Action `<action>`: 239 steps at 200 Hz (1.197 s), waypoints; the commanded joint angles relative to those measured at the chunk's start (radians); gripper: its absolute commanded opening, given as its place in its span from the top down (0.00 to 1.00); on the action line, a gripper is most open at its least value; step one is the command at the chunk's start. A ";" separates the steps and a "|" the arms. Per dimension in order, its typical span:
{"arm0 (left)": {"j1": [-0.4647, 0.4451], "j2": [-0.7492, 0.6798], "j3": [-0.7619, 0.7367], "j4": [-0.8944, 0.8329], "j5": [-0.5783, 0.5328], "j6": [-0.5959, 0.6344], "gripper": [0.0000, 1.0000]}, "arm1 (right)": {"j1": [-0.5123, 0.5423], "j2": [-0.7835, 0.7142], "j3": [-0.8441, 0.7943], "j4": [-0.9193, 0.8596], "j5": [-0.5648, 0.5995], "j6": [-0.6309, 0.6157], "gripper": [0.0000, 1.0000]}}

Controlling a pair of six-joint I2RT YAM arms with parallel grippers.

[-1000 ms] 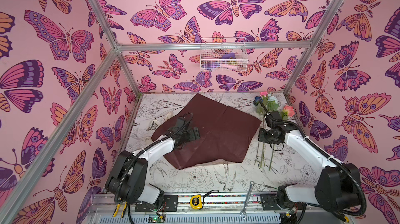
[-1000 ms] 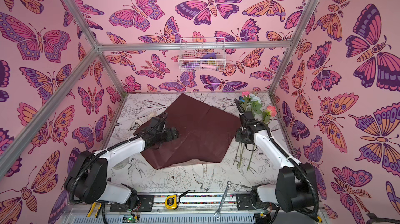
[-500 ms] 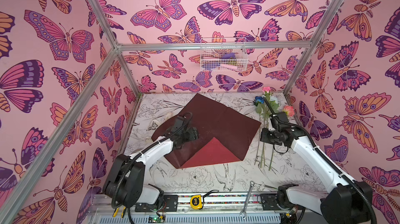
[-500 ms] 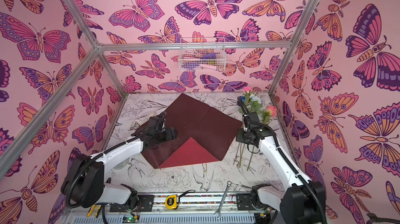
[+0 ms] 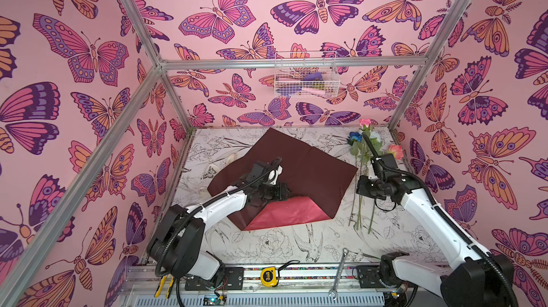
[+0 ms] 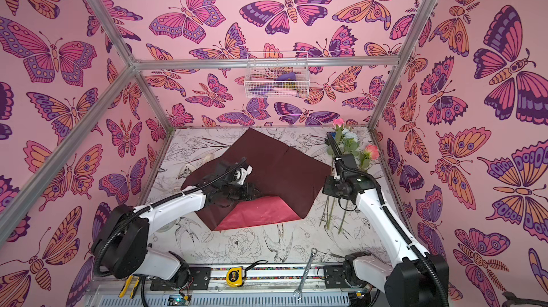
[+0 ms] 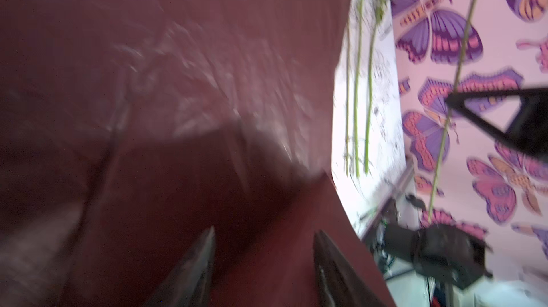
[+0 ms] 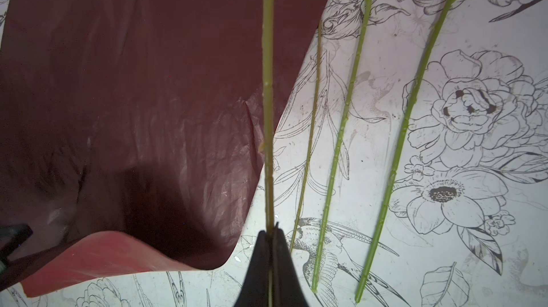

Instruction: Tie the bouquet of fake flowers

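Observation:
The dark red wrapping paper lies mid-table, its near corner folded over as a lighter red flap. My left gripper sits low at the flap's tip, jaws apart, with paper filling the gap behind them. My right gripper is shut on the middle of a green stem, held off the table with its pink rose head up at the back. The other flowers lie right of the paper: stems, blue head, peach head.
A white wire basket hangs on the back wall. A yellow tape measure and a wrench rest on the front rail. Cream ribbon shows left of the paper. Pink butterfly walls close in both sides.
The paper's near corner has folded over, showing lighter red. My left gripper has shifted right to the fold and narrowed its jaws. My right gripper has lifted the pink rose's stem.

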 commanded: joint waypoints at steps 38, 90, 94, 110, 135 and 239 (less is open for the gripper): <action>-0.051 -0.113 -0.132 -0.002 0.189 -0.062 0.59 | 0.025 -0.033 -0.009 0.043 -0.073 0.033 1.00; -0.120 -0.176 -0.219 -0.004 0.221 -0.146 0.61 | 0.179 -0.012 -0.014 0.104 -0.062 0.080 1.00; -0.126 -0.203 -0.226 -0.005 0.219 -0.149 0.61 | 0.191 -0.003 -0.010 0.105 -0.059 0.085 1.00; -0.149 -0.218 -0.254 -0.013 0.198 -0.161 0.59 | 0.245 0.037 0.010 0.118 -0.047 0.113 1.00; -0.180 -0.217 -0.292 -0.035 0.157 -0.169 0.57 | 0.315 0.095 0.028 0.163 -0.052 0.156 1.00; -0.211 -0.260 -0.156 -0.365 -0.212 -0.092 0.45 | 0.508 0.393 0.147 0.312 -0.060 0.231 1.00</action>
